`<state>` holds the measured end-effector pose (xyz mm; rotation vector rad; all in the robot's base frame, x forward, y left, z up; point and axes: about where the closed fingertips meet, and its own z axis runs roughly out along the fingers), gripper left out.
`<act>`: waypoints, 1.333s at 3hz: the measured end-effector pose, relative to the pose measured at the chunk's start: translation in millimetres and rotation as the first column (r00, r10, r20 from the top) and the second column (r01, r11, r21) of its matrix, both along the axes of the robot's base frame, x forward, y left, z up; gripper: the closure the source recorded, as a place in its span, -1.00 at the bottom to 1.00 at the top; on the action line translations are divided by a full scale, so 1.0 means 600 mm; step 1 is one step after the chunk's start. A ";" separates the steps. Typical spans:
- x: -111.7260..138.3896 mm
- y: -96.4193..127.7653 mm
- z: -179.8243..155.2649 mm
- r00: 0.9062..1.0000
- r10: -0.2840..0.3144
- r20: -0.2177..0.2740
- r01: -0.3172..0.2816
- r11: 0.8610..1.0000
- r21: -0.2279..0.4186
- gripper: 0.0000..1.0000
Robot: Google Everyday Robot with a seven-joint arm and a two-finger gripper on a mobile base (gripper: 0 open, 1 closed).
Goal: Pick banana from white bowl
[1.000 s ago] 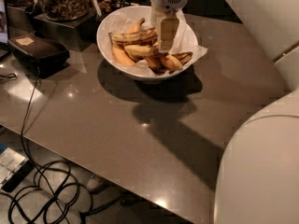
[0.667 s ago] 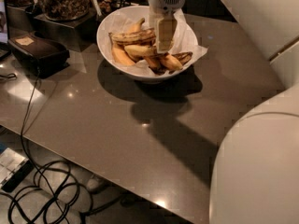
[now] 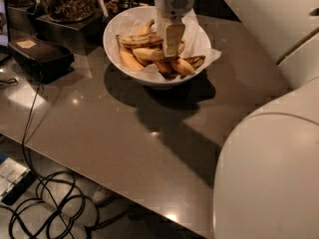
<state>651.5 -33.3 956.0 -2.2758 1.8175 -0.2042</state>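
Note:
The white bowl [image 3: 111, 43] stands at the back of the grey-brown table [image 3: 124, 128], lined with crinkled white paper. Several bananas lie in it. The banana [image 3: 140, 40], long, dull yellow and brown-streaked, lies across the top of the pile at the bowl's left-centre. Shorter orange-yellow bananas [image 3: 130, 59] lie below it, and a small dark one [image 3: 195, 61] lies at the right. My gripper [image 3: 170, 50] hangs straight down over the bowl from its white wrist [image 3: 173, 1], its tip near the banana's right end, a little above the pile.
A black box [image 3: 40, 56] sits on the table's left. Glass containers of nuts [image 3: 65, 1] stand behind it. My white arm [image 3: 269, 19] and body [image 3: 271, 178] fill the right side. Cables [image 3: 45, 203] lie on the floor below the table's front edge.
My gripper has shifted slightly left and a little lower over the bowl. The bananas and the bowl have not visibly moved.

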 end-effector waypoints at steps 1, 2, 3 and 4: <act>0.003 0.000 -0.011 1.000 -0.002 -0.012 0.002 1.000 -0.007 -0.04; 0.006 0.000 -0.022 1.000 0.001 -0.023 -0.001 1.000 -0.018 -0.04; 0.011 -0.001 -0.030 1.000 0.001 -0.029 -0.002 0.999 -0.032 0.00; 0.013 0.000 -0.041 0.999 0.001 -0.039 -0.003 0.999 -0.042 0.04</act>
